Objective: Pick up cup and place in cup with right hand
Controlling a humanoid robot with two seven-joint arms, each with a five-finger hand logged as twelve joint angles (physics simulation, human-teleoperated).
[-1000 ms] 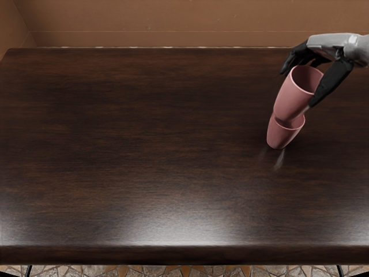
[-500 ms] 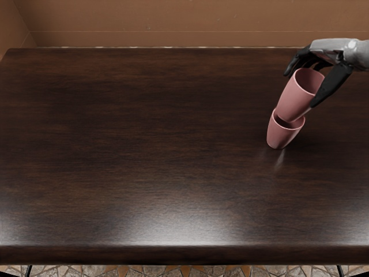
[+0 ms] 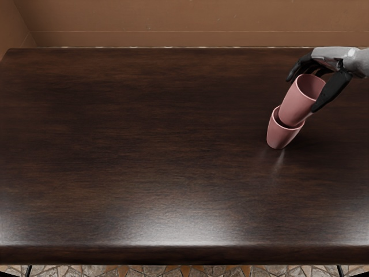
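My right hand [image 3: 311, 92] comes in from the picture's right edge, its dark fingers and thumb around the rim area of a pink cup [image 3: 298, 105]. This held cup leans a little, its mouth up and its lower end at the mouth of a second pink cup [image 3: 280, 137]. The second cup stands on the table. The held cup's base is hidden behind the lower cup's front rim, and how deep it reaches inside cannot be told. My left hand is out of view.
The dark wooden table [image 3: 144, 144] spans most of the picture, its front edge [image 3: 184, 254] near the bottom. Behind the table's back edge rises a brown wall [image 3: 184, 23].
The right hand has come down and slightly to the right with its cup, whose lower end now overlaps the standing cup's mouth more. The standing cup has not moved.
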